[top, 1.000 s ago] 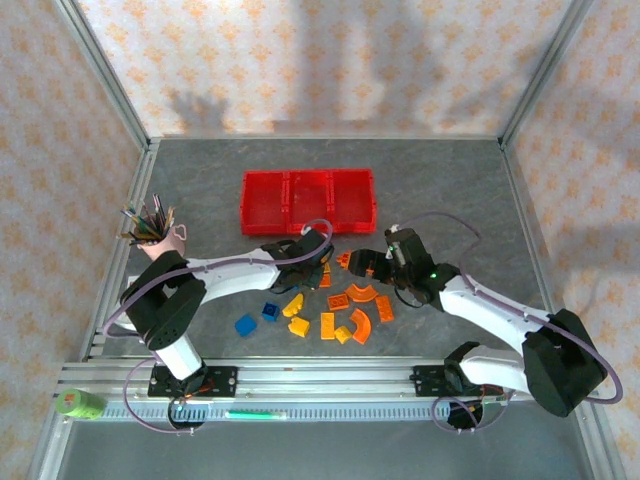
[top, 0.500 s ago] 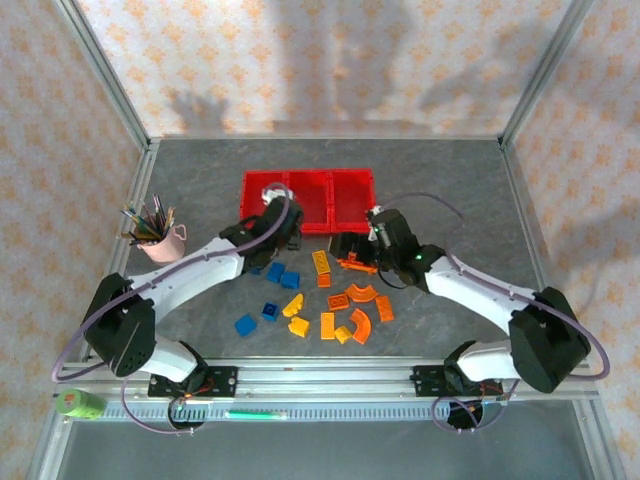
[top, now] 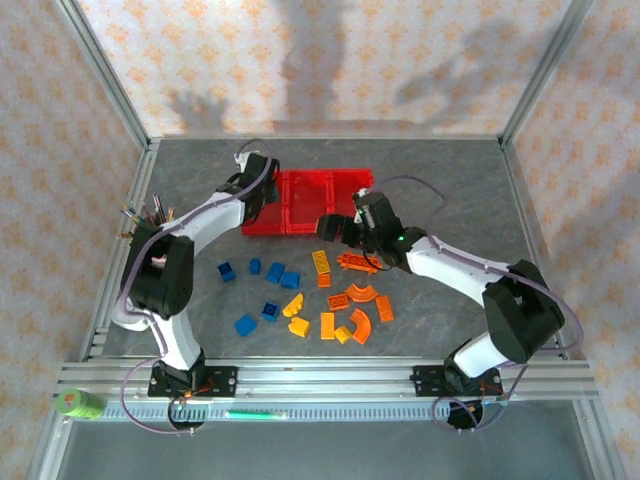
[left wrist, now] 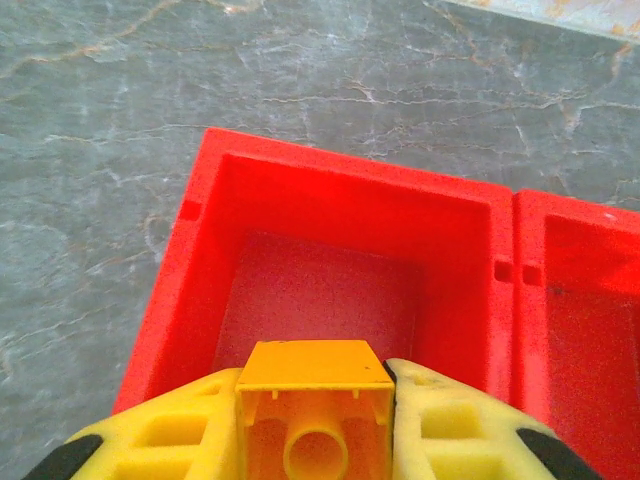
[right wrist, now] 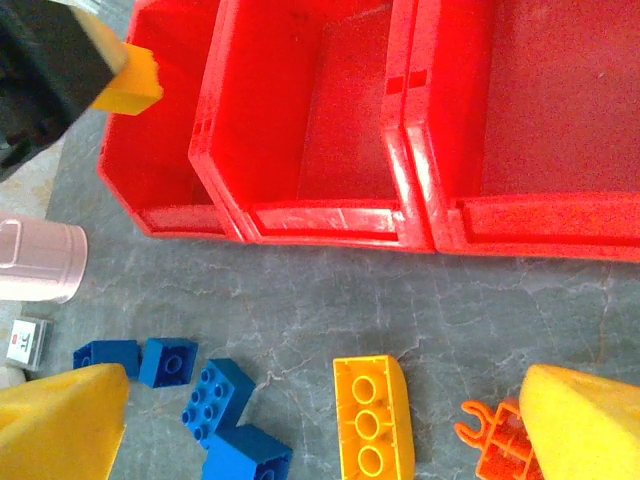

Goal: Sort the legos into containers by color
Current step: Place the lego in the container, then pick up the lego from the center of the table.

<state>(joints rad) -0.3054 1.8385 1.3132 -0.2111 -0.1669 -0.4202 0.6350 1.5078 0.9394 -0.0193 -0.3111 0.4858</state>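
Barely started here, I'd say. Going left to right across the containers (top: pixel 350 200), all three red bins look bare inside as far as I can see, so nothing seems sorted yet. The left gripper (left wrist: pixel 313 440) has its jaws clamped on a yellow brick (left wrist: pixel 313 372) and hangs over the leftmost bin (left wrist: pixel 320 300), so my guess is that's the first piece about to go in. That arm is stretched way out, with the elbow off to the left of the containers on their near side and the wrist tipped down toward the bin. Everything else is left to do. The legos (top: pixel 327 325) are scattered on the worktop (top: pixel 450 180) on the near side of the containers, with blue ones (right wrist: pixel 225 395) toward the left end and yellows and oranges more in front of the middle and right bins. The right gripper (right wrist: pixel 322 390) sits low just in front of the middle bin, jaws wide apart with nothing in them. A curved yellow piece (right wrist: pixel 372 420) and an orange bit (right wrist: pixel 495 445) lie on the worktop under the gap. That arm reaches in from the right, forearm angled toward the containers.
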